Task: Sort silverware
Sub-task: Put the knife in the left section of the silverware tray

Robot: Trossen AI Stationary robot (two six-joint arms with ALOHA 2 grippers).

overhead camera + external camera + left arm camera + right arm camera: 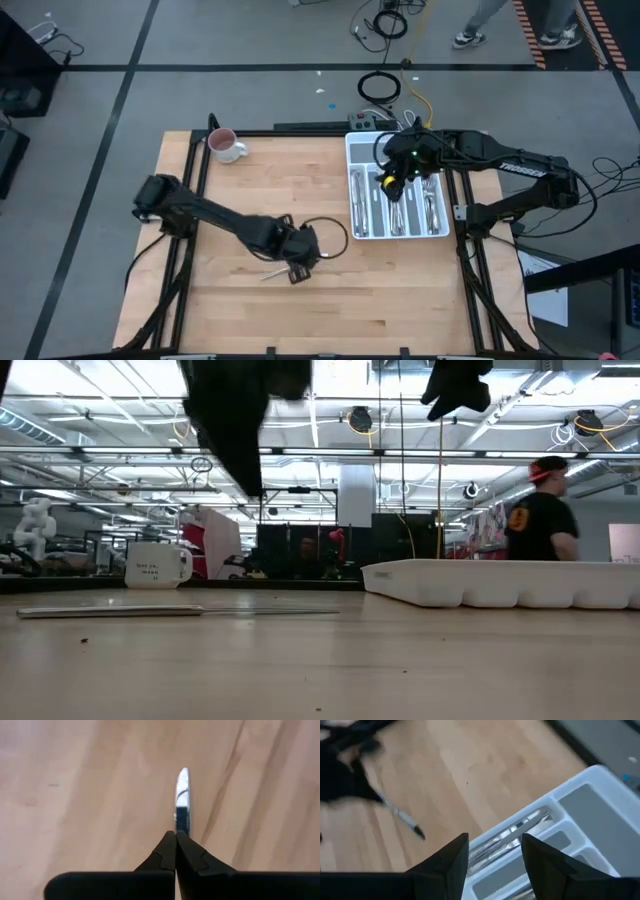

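Silverware [398, 203] lies in the long slots of a white tray [352, 150] at the right side of the wooden tabletop [250, 200]. Many shiny pieces rest there side by side. In the right wrist view some of them [512, 836] show in one slot of the tray [600, 780].

One more shiny piece, maybe a knife [272, 272], lies flat on the bare wood, well apart from the tray, near the front middle of the tabletop. In the low view it [170, 611] shows as a long thin strip lying on the wood.

The left end effector [298, 270] hangs above this knife. Its two dark fingers [165, 855] are clenched tight together. In the left wrist view the tip of the knife [183, 795] shows just past the closed fingertips. The fingers do not touch it.

The right end effector [395, 188] hangs above the tray. Its fingers [455, 857] stand apart with a gap between them, and nothing is in that gap. In the right wrist view the knife [402, 820] and the other arm show farther off on the wood.

A white and pink mug [226, 146] stands at the far left corner of the tabletop. A person in a dark shirt [540, 515] stands in the room behind.
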